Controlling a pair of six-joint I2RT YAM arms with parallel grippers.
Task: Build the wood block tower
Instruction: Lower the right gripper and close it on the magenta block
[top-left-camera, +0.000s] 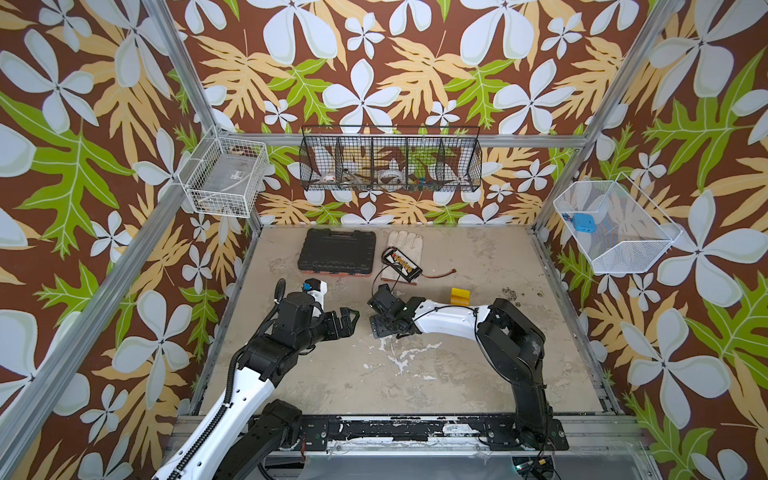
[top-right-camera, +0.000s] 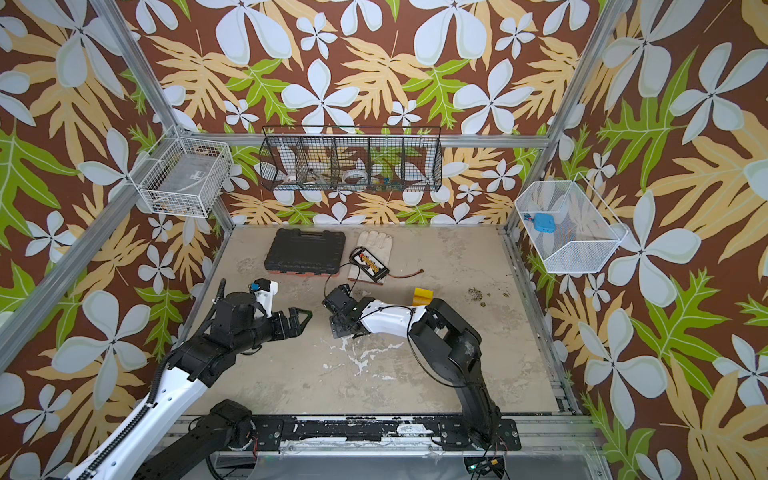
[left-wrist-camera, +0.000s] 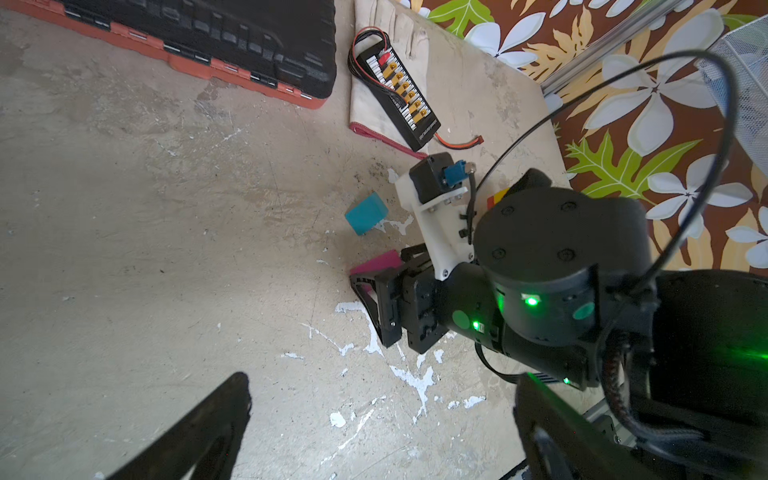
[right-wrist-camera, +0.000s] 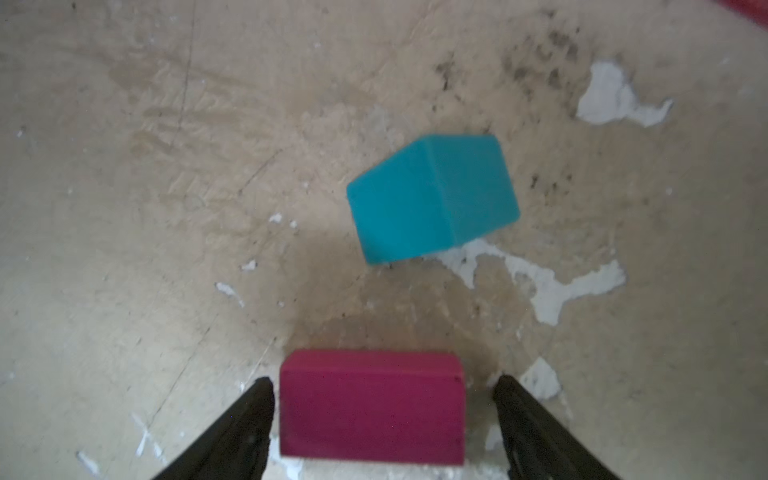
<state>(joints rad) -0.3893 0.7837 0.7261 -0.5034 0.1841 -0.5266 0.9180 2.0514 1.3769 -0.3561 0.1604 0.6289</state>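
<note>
We are looking at the right fingers (right-wrist-camera: 253, 419) reaching down near the middle of the worn beige tabletop (top-left-camera: 457, 374). They are standing spread and straddling a magenta rectangular wood block (right-wrist-camera: 372, 407) that is lying flat. A gap is showing on either side, though the blur is leaving us unsure whether one finger is brushing the block. A teal wood block (right-wrist-camera: 432, 195) is sitting near the magenta one but apart from it, on the side toward the glove. In both top views the right wrist is hiding these two blocks.

The left fingers (top-left-camera: 351, 318) are hanging at 9 o'clock of the right ones, spread wide and gripping nothing.

A yellow wood block (top-left-camera: 460, 296) is standing at 2 o'clock from the middle, just beyond the right forearm. A black plastic tool case (top-left-camera: 336, 251) with an orange edge is lying at 11 o'clock. At 12 o'clock a pale work glove (top-left-camera: 405, 241) is carrying a black connector board (top-left-camera: 402, 264).
</note>
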